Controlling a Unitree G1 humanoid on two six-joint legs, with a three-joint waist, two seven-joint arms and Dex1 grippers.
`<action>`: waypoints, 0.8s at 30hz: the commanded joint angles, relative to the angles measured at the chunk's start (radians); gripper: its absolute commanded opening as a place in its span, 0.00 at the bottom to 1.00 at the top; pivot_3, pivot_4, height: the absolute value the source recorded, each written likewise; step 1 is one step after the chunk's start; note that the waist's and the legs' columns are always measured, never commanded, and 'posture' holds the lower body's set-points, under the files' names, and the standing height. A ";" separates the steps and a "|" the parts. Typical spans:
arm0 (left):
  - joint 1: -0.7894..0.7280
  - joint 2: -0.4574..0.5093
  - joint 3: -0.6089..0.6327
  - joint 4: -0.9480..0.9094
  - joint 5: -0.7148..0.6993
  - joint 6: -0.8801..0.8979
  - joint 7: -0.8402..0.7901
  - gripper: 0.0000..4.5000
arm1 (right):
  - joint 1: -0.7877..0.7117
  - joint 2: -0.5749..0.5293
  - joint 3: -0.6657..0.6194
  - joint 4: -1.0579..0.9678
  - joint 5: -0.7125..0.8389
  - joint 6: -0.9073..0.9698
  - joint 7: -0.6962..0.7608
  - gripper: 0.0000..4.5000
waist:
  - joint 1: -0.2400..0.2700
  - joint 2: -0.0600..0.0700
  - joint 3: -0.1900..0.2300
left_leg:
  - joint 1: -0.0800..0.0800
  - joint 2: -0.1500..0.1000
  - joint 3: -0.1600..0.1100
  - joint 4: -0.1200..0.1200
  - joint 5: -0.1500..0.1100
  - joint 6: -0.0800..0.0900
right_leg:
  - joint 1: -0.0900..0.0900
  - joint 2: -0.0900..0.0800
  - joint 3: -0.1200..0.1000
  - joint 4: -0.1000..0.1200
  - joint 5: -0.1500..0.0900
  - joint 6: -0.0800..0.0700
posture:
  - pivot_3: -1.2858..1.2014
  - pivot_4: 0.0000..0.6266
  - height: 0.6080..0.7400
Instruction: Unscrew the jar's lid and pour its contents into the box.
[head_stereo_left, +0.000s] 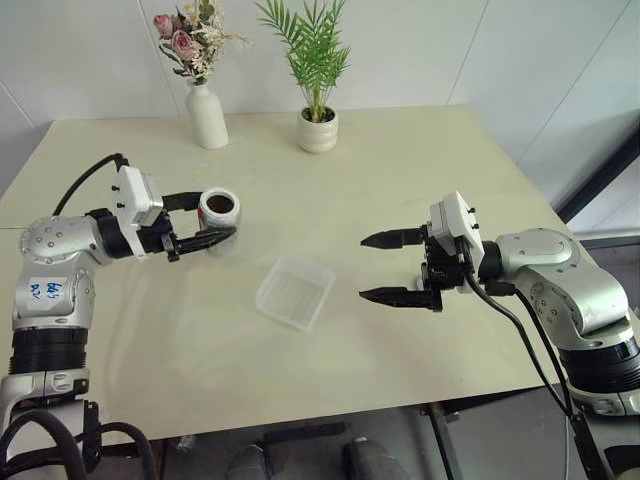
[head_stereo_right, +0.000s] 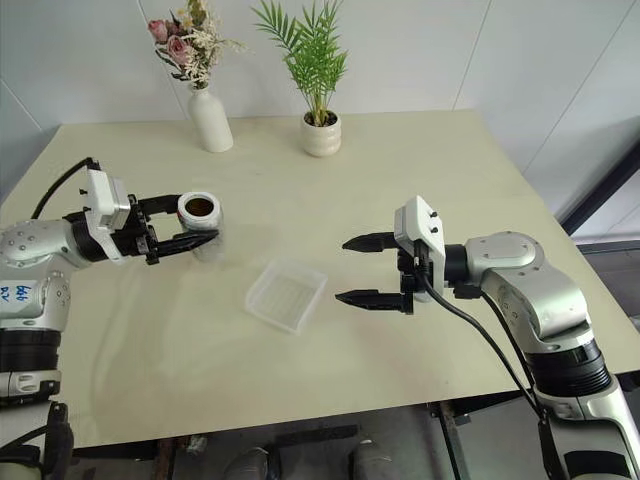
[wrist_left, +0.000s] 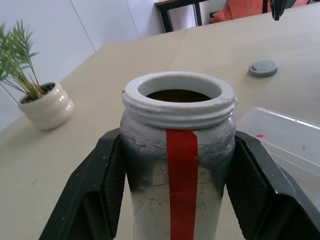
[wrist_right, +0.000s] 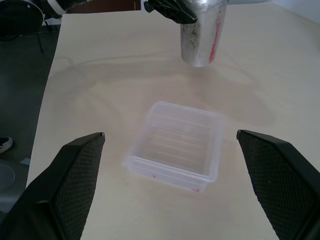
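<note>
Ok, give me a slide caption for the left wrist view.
Left pincer shut on the open jar, lid lying off on the table beyond the box.

Bare table (head_stereo_left: 400, 160) runs wide between the two arms. The only thing lying in that middle stretch is the shallow clear box (head_stereo_left: 295, 292), low enough to pass over. The left gripper (head_stereo_left: 208, 222), clamped on the open jar (head_stereo_left: 219, 212), occupies the left side above the tabletop. The right gripper (head_stereo_left: 385, 268), jaws spread wide, blocks the right side near the box. The flower vase (head_stereo_left: 207, 116) and potted plant (head_stereo_left: 317, 128) stand along the far edge, well apart from both arms.
</note>
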 joint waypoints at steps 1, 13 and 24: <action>-0.022 0.002 -0.013 0.007 0.012 -0.028 -0.006 0.54 | -0.002 0.005 -0.034 -0.016 0.010 -0.009 -0.012 0.99 | -0.001 0.000 0.000 | 0.000 0.000 0.000 0.000 0.000 0.000 | 0.000 0.000 0.000 0.000 0.000 0.000 | 0.52 0.24 1.00; -0.426 0.008 -0.122 0.347 0.319 -0.432 0.215 0.54 | 0.022 0.014 -0.055 -0.016 0.024 -0.009 -0.046 0.99 | 0.009 -0.003 0.002 | -0.001 0.000 0.000 0.006 0.000 0.001 | -0.001 0.001 0.001 0.003 0.001 0.002 | 0.52 0.24 1.00; -0.729 -0.046 -0.443 0.476 0.849 -1.455 0.422 0.54 | 0.016 0.070 -0.079 0.012 0.020 -0.025 -0.100 0.99 | 0.018 -0.003 0.002 | -0.001 0.000 0.009 0.007 -0.003 0.003 | -0.002 -0.001 0.007 -0.004 0.002 0.004 | 0.52 0.24 1.00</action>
